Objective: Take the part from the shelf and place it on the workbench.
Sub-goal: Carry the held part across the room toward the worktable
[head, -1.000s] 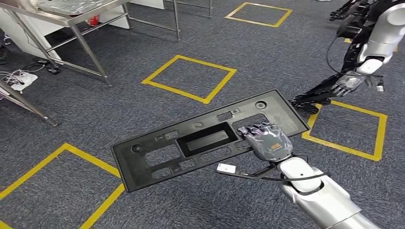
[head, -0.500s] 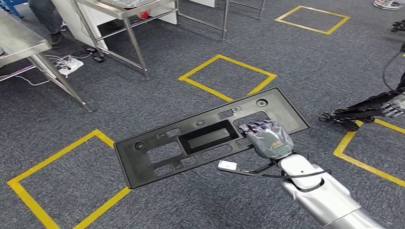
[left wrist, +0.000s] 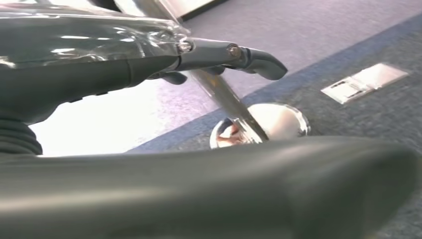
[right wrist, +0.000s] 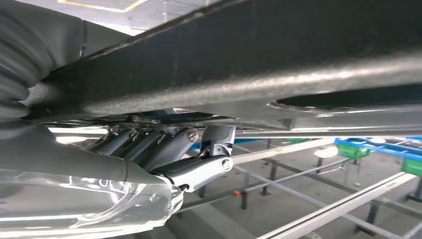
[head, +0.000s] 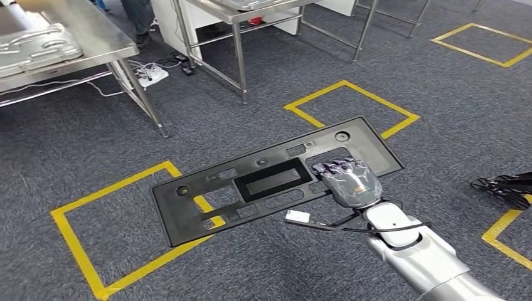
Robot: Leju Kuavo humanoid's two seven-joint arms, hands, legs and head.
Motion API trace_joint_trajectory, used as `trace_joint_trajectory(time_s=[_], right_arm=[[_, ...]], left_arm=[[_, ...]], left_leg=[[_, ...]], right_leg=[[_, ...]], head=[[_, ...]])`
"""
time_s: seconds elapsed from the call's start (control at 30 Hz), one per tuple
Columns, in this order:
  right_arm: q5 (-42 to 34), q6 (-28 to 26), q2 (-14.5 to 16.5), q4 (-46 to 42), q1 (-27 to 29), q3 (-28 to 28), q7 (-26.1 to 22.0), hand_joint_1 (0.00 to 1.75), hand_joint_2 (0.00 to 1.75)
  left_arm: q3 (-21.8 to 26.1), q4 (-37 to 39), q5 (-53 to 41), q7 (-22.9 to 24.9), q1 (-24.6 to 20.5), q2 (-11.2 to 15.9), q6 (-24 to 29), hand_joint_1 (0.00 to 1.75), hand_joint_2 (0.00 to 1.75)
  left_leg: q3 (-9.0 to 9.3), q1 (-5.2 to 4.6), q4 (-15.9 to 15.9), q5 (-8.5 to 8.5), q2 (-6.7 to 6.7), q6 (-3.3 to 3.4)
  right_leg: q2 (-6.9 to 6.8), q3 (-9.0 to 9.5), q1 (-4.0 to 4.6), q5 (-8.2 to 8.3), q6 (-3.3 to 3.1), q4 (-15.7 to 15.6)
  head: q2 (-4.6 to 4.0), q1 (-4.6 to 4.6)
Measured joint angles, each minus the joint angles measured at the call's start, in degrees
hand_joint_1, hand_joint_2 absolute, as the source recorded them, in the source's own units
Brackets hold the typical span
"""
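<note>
The part (head: 276,179), a long flat black panel with several cut-outs, is carried level in the air above the grey carpet (head: 251,263), well apart from the tables. The right hand (head: 351,183) holds it near one end, fingers (head: 335,168) curled over the top face at the rim of a large opening; in the right wrist view the panel (right wrist: 278,59) runs across the hand (right wrist: 164,149), whose dark fingers (right wrist: 149,144) are folded tight against it. The silver right arm (head: 420,257) comes up from the lower right, with a black cable (head: 342,227) and a small white tag (head: 297,219) hanging just beside the wrist.

Under the part, yellow tape squares (head: 106,251) mark the carpet. A steel workbench (head: 75,37) stands at the far left with a pale moulded piece (head: 34,47) lying on it, white cables (head: 147,74) on the floor beneath. A second steel table (head: 251,12) stands behind.

The left hand (left wrist: 149,64) holds nothing, one finger (left wrist: 249,57) stretched out straight and the thumb (left wrist: 249,184) well apart from it, above a round metal floor foot (left wrist: 259,127).
</note>
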Motion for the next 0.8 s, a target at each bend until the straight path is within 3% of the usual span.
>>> trace_joint_trajectory(time_s=[0.07, 0.1, 0.13, 0.2, 0.27, 0.3, 0.33, 0.37, 0.43, 0.5, 0.57, 0.6, 0.67, 0.73, 0.77, 0.8], right_arm=[[0.0, 0.0, 0.3, 0.2, -0.2, 0.1, 0.0, 1.75, 1.75], [0.0, 0.0, 0.5, 0.2, -0.4, 0.1, -0.1, 1.75, 1.75], [0.0, -0.1, 0.6, 0.2, -0.5, 0.1, -0.1, 1.75, 1.75], [0.0, -0.2, 0.8, 0.2, -0.7, 0.2, -0.1, 1.75, 1.75], [0.0, -0.2, 0.9, 0.4, -0.6, 0.3, -0.1, 1.75, 1.75], [0.0, -0.2, 0.9, 0.5, -0.6, 0.3, -0.1, 1.75, 1.75], [0.0, -0.2, 1.0, 0.6, -0.6, 0.4, -0.1, 1.75, 1.75], [0.0, -0.3, 1.0, 0.7, -0.6, 0.5, -0.1, 1.75, 1.75], [0.0, -0.3, 1.0, 0.7, -0.6, 0.6, -0.1, 1.75, 1.75], [0.0, -0.3, 1.0, 0.7, -0.7, 0.7, -0.1, 1.75, 1.75], [0.0, -0.4, 1.1, 0.7, -0.8, 0.8, -0.1, 1.75, 1.75], [0.0, -0.4, 1.1, 0.7, -0.8, 0.9, -0.1, 1.75, 1.75], [0.0, -0.4, 1.1, 0.7, -1.0, 0.9, -0.1, 1.75, 1.75], [0.0, -0.4, 1.0, 0.8, -0.9, 0.9, -0.1, 1.75, 1.75], [0.0, -0.4, 0.9, 0.9, -0.7, 0.9, -0.1, 1.75, 1.75], [0.0, -0.4, 0.9, 1.1, -0.6, 0.9, -0.1, 1.75, 1.75]], left_arm=[[0.1, 0.0, -0.1, 0.0, 0.2, 0.2, 0.0, 0.00, 1.75], [0.1, 0.0, -0.1, 0.1, 0.3, 0.4, 0.0, 0.00, 1.75], [0.1, 0.0, -0.2, 0.1, 0.3, 0.6, 0.0, 0.00, 1.75], [0.2, 0.0, -0.2, 0.2, -0.1, 0.8, 0.0, 0.00, 1.75], [0.3, 0.0, -0.2, 0.3, -0.2, 0.7, 0.0, 0.00, 1.75], [0.4, 0.0, -0.1, 0.3, -0.1, 0.7, 0.0, 0.00, 1.75], [0.5, 0.0, -0.1, 0.4, 0.0, 0.7, 0.0, 0.00, 1.75], [0.7, 0.0, 0.0, 0.4, 0.0, 0.7, 0.1, 0.00, 1.75], [0.8, 0.0, 0.0, 0.4, 0.0, 0.6, 0.1, 0.00, 1.75], [0.9, 0.0, 0.0, 0.3, -0.1, 0.5, 0.2, 0.00, 1.75], [0.9, 0.0, 0.0, 0.4, 0.0, 0.5, 0.3, 0.00, 1.75], [1.0, 0.0, 0.0, 0.5, 0.2, 0.5, 0.3, 0.00, 1.75], [1.0, 0.0, 0.0, 0.6, 0.1, 0.5, 0.5, 0.00, 1.75], [1.0, 0.0, 0.0, 0.7, -0.2, 0.3, 0.6, 0.00, 1.75], [1.0, 0.0, 0.0, 0.7, -0.3, 0.1, 0.6, 0.00, 1.75], [1.0, 0.0, 0.0, 0.6, -0.3, -0.1, 0.7, 0.00, 1.75]], left_leg=[[-0.18, 0.33, -0.1, -0.02, -0.97, -0.66], [-0.29, 0.30, 0.2, -0.32, -0.38, -1.01], [-0.77, 0.22, 1.2, -1.02, 0.87, -1.35], [-3.44, 0.23, 6.5, -3.62, 4.08, -2.09], [-7.04, 0.73, 12.8, -5.62, 5.41, -2.71], [-7.92, 0.98, 14.0, -5.33, 5.66, -2.96], [-7.72, 1.18, 13.0, -3.98, 5.89, -3.17], [-6.46, 1.30, 10.0, -1.82, 6.38, -3.32], [-3.42, 0.97, 3.4, 1.40, 9.00, -3.27], [-2.28, 0.35, 0.7, 1.76, 10.97, -2.38], [-2.27, 0.10, 0.5, 1.42, 10.23, -1.28], [-2.13, 0.14, 0.4, 1.35, 9.60, -0.88], [-1.73, 0.33, 0.1, 1.27, 8.33, -0.06], [-1.46, 0.31, 0.0, 1.06, 6.93, 0.51], [-1.32, 0.20, 0.0, 0.96, 6.16, 0.69], [-1.13, 0.09, 0.0, 0.84, 5.38, 0.82]], right_leg=[[-1.06, 0.40, 0.07, -0.13, -0.28, -0.6], [-1.73, 0.67, -0.03, -0.16, -0.54, -0.8], [-2.49, 0.97, -0.18, -0.20, -0.80, -1.1], [-4.14, 1.51, -0.32, -0.50, -1.21, -1.3], [-5.74, 1.86, -0.32, -0.95, -1.32, -1.3], [-6.47, 2.05, -0.35, -1.20, -1.25, -1.3], [-7.16, 2.32, -0.41, -1.48, -1.08, -1.3], [-7.85, 2.71, -0.50, -1.83, -0.84, -1.3], [-9.14, 3.55, -0.45, -2.56, -0.16, -1.3], [-10.32, 4.14, -0.09, -3.06, 0.49, -1.4], [-11.48, 4.74, 0.06, -3.42, 1.09, -1.9], [-11.06, 5.03, -0.04, -3.83, 1.38, -1.8], [-8.31, 3.94, -0.22, -5.80, 1.55, 1.2], [-5.45, 0.18, -0.13, -8.73, 1.20, 8.2], [-4.96, -1.98, 0.00, -9.66, 1.03, 11.6], [-4.74, -3.55, 0.15, -9.55, 0.85, 13.6]], head=[[0.00, -0.02], [0.00, -0.03], [0.00, -0.06], [0.00, -0.11], [0.00, -0.13], [0.00, -0.13], [0.00, -0.13], [0.00, -0.14], [0.00, -0.13], [0.00, -0.13], [0.00, -0.12], [0.00, -0.12], [0.00, -0.08], [0.00, -0.04], [0.00, -0.04], [0.00, -0.04]])
